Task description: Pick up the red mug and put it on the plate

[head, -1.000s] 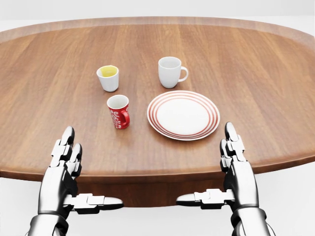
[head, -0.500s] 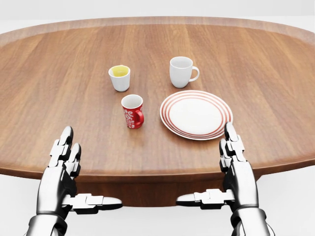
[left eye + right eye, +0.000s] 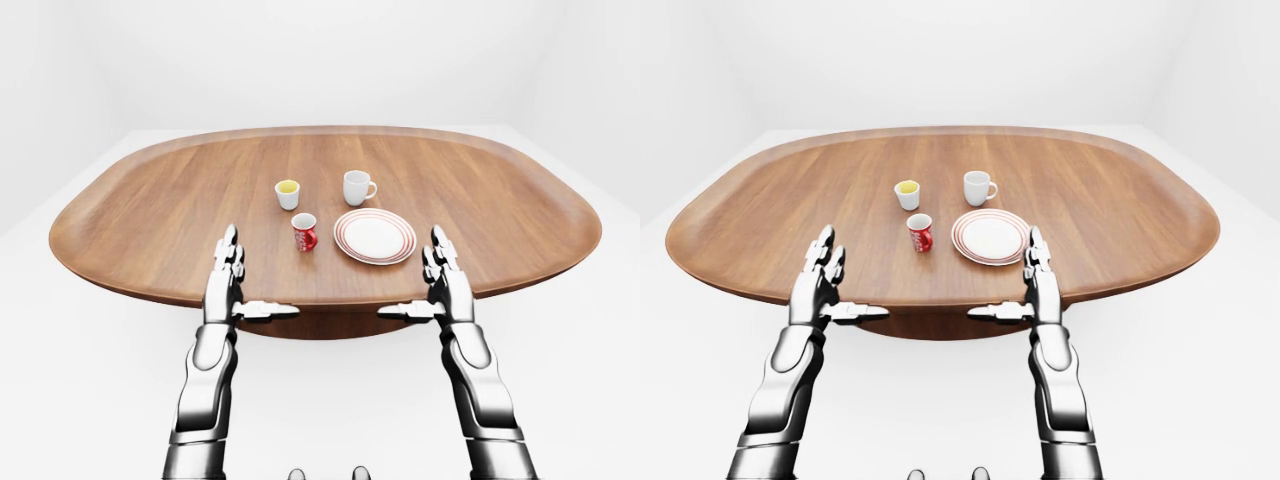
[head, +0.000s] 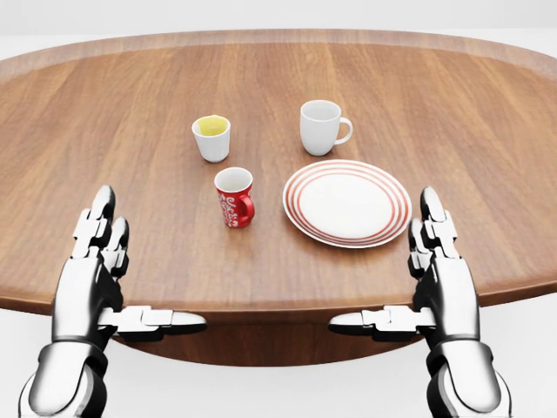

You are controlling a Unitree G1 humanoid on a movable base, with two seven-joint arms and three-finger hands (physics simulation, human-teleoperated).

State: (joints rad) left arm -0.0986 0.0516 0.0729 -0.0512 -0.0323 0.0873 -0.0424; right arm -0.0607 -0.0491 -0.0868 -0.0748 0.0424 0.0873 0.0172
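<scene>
The red mug (image 4: 234,198) stands upright on the wooden table (image 4: 104,131), handle turned to the right, just left of the white plate with red rings (image 4: 347,202). The plate is bare. My left hand (image 4: 117,279) hovers open over the table's near edge at the lower left, well below and left of the mug. At the lower right my right hand (image 4: 405,279) is open too, below the plate's right rim. Neither hand touches anything.
A small white cup with yellow inside (image 4: 211,138) stands above the red mug. A white mug (image 4: 321,127) stands above the plate, handle to the right. The table's rounded near edge (image 3: 320,300) runs just under both hands.
The camera shifted left between the first two frames, so the things slid right in view. Since then both hands have spread apart, the left going left and up, the right going right.
</scene>
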